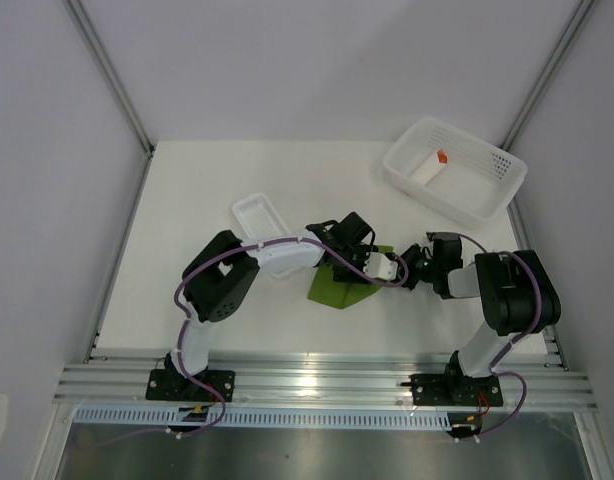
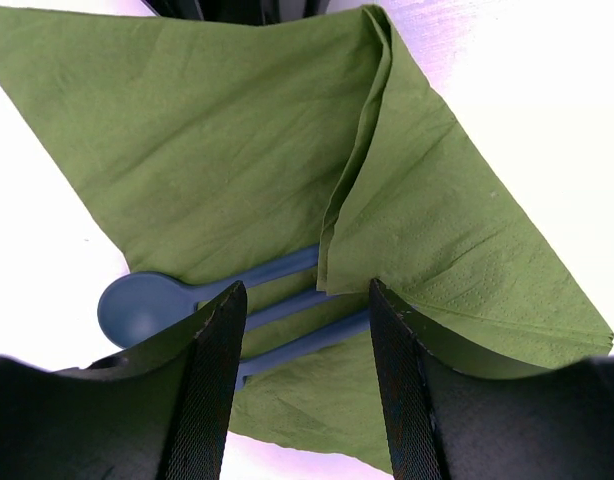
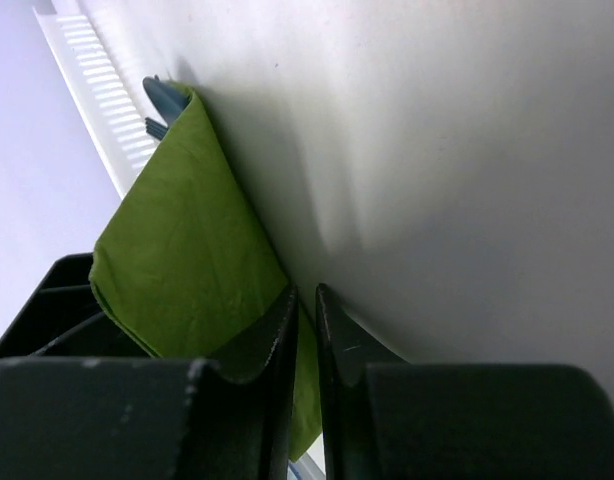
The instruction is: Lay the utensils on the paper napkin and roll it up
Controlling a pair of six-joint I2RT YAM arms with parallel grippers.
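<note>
Both arms reached inward over the bench (image 1: 207, 180), wrists bent down, meeting at the paper napkin (image 2: 237, 140); left end effector (image 2: 305, 300) spread, holding nothing, its fingers straddling the handles of the blue spoon (image 2: 137, 305) and fork (image 2: 307, 343), which lay on the napkin, partly under a folded flap; right end effector (image 3: 305, 300) nearly pressed together, a napkin corner in the slit, whether it was gripped could not be told; narrow white tray (image 1: 249, 212) left of the left end effector; white basket (image 1: 492, 195), beyond the right end effector, held a white piece with an orange tip (image 1: 432, 168).
</note>
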